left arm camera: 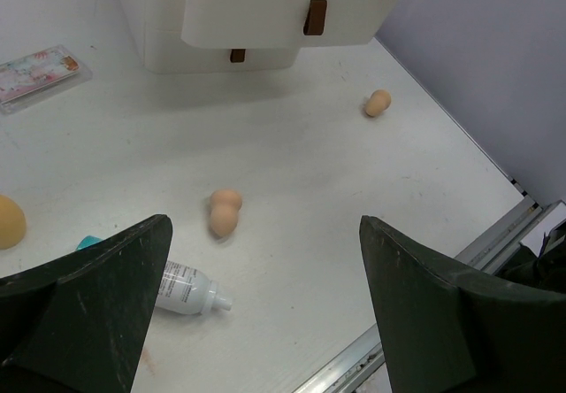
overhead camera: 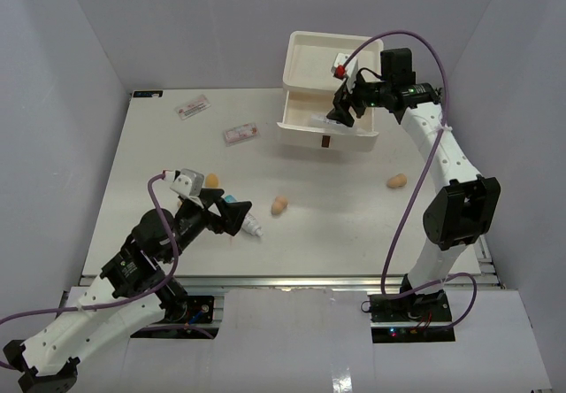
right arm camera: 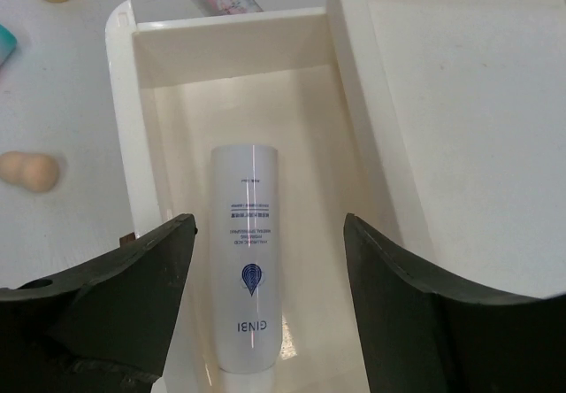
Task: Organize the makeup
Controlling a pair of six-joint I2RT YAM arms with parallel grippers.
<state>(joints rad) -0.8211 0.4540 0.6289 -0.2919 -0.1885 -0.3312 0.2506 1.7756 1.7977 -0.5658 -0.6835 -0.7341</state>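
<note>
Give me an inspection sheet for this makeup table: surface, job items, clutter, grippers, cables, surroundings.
Surface: white table, drawer box at the back, one drawer open.
Job's things: four sponges, two packets and a small bottle loose on the table; a white tube lying in the open drawer.
Clutter: nothing seen.
Grippers: left gripper open, empty, by the bottle; right gripper open over the tube.
Cables: purple cables along each arm.
Surroundings: plain white walls.
</note>
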